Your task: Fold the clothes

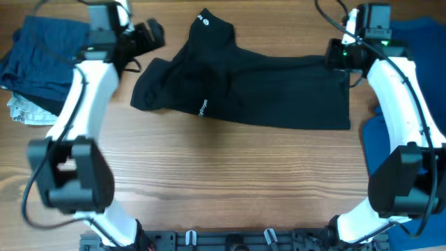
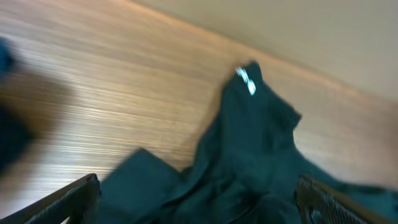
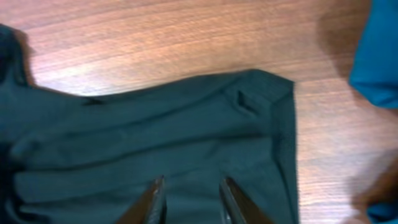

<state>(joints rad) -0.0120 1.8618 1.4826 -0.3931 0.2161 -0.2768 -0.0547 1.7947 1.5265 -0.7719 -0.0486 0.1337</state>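
The black shirt (image 1: 279,94) lies spread across the far middle of the wood-grain table (image 1: 230,181). The left gripper (image 2: 198,182) hangs spread wide over the shirt's left part. The right gripper (image 3: 193,182) stands narrowly parted over the right hem, and whether it pinches cloth cannot be told. A royal-blue shirt (image 1: 418,35) lies at the far right.

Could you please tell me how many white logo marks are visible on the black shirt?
2 on the black shirt: round mark at far tip, lettering near front edge; folds may hide more.

a wooden tabletop (image 1: 223,174) with light brown grain running sideways fills the scene, evenly lit; past its far edge stands a plain pale beige wall (image 2: 311,31).
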